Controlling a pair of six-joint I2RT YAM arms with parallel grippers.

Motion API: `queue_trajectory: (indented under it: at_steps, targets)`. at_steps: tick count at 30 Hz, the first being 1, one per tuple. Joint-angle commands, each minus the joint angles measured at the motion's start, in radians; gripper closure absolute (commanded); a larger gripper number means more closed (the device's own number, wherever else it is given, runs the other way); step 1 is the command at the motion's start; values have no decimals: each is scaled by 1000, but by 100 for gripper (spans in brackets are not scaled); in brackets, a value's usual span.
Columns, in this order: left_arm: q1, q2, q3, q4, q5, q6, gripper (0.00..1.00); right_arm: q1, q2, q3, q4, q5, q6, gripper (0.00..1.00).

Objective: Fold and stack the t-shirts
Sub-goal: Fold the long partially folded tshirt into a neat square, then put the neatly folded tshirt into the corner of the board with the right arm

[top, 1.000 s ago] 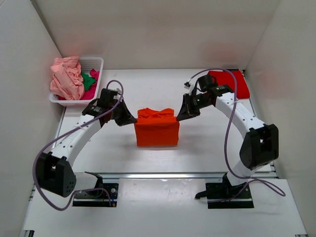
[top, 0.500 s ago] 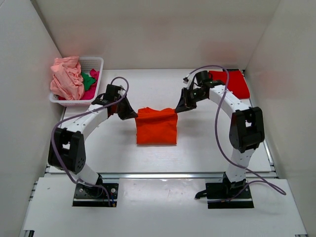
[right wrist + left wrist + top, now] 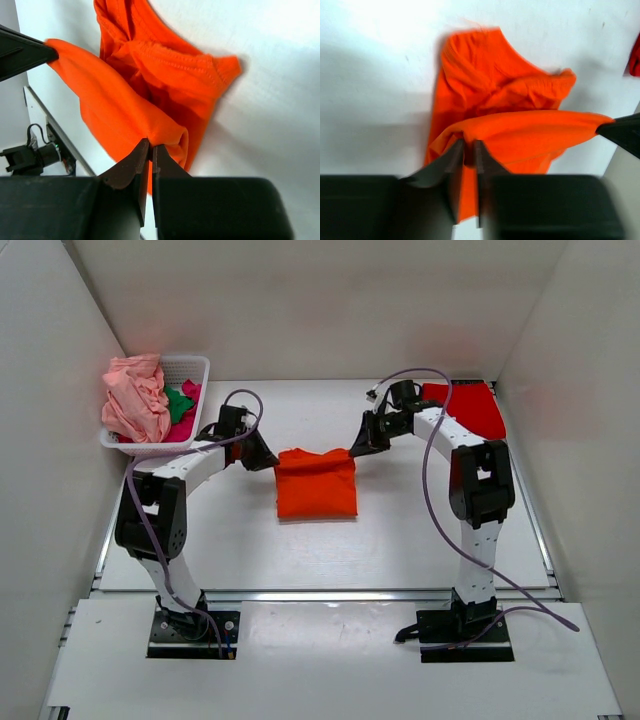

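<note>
Viewing from above, the orange t-shirt (image 3: 316,483) lies mid-desk (image 3: 400,530), its far edge strung crosswise between the left jaws and the right jaws. In the left wrist view the jaws are clamped on one corner of that edge, with the shirt's (image 3: 520,135) bulk ahead; in the right wrist view the jaws pinch the opposite corner, the shirt (image 3: 150,75) again ahead

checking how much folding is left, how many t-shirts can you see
5: orange t-shirt mid-table, pinched by left claw and right claw; red t-shirt folded at the far right; pink t-shirt, green t-shirt and magenta t-shirt in the basket, where more may be hidden.
</note>
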Motion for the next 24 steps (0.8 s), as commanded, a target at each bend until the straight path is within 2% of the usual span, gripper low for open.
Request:
queue_trajectory:
  at_steps: [1,4,7,9,10,12,14,17,19,21,24]
  targets:
    - [31,-9,-11,129,-54,-42,69,-20,7,13,172,-15,11,98]
    - [51,-11,-55,254,-69,-102,55,-15,5,-33,308,-3,48,99]
    - [57,-15,-89,386,-87,-163,51,-15,13,-42,456,12,86,95]
    - [65,-29,-108,488,-121,-200,46,-8,14,-57,562,44,121,77]
    - [58,-38,-115,505,-141,-209,44,-3,14,-70,626,66,144,72]
    - [51,-61,-111,516,-167,-199,42,-5,22,-56,677,103,157,50]
    - [38,-72,-117,525,-155,-156,42,-3,24,-59,714,155,157,41]
    - [19,-129,-164,571,-91,-91,45,-6,14,-74,728,152,148,42]
    - [-7,-144,-175,548,-65,-67,48,-18,7,-79,703,138,122,52]
    - [-35,-149,-180,505,-49,-34,53,-14,-4,-99,669,146,88,58]
    - [-67,-127,-186,477,-17,-21,55,-12,-29,-149,630,134,54,52]
